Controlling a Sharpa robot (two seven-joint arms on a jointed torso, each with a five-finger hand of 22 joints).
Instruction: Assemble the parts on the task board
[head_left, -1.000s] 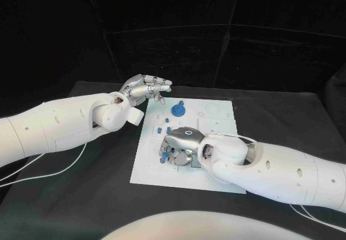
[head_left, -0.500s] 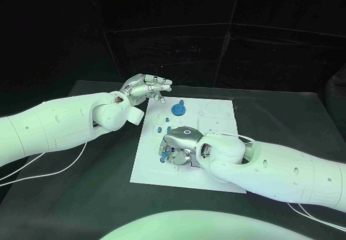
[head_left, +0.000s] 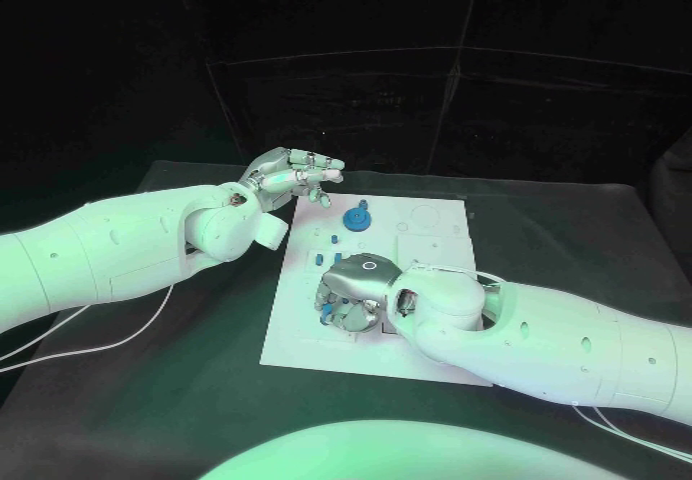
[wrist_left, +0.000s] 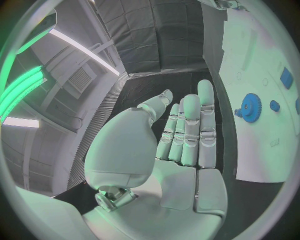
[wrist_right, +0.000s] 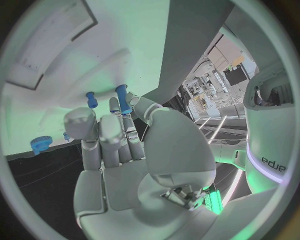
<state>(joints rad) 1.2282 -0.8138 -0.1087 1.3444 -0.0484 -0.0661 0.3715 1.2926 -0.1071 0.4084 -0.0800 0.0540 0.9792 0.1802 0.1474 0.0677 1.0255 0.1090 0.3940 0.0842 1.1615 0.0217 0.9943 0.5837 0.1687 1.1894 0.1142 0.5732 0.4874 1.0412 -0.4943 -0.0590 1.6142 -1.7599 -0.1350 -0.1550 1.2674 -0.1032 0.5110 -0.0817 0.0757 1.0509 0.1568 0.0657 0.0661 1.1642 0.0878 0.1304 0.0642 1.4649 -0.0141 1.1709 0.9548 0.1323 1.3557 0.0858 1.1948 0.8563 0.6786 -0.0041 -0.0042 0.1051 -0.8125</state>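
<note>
Black cloth covers the table (head_left: 173, 350), which carries one white board (head_left: 433, 225). The left hand (head_left: 296, 172) hovers released, fingers apart, beside the board's far corner, near one blue gear (head_left: 358, 217). The right hand (head_left: 356, 290) hovers over mid-board; its wrist view shows a blue peg (wrist_right: 123, 98) pinched at the fingertips.

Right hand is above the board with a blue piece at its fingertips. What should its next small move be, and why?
Probably a slight lowering of the right hand to seat the blue peg it pinches at its fingertips into the task board. The peg appears upright just over the white surface, close to another small blue peg. The left hand hovers open at the board's far corner, holding nothing.
</note>
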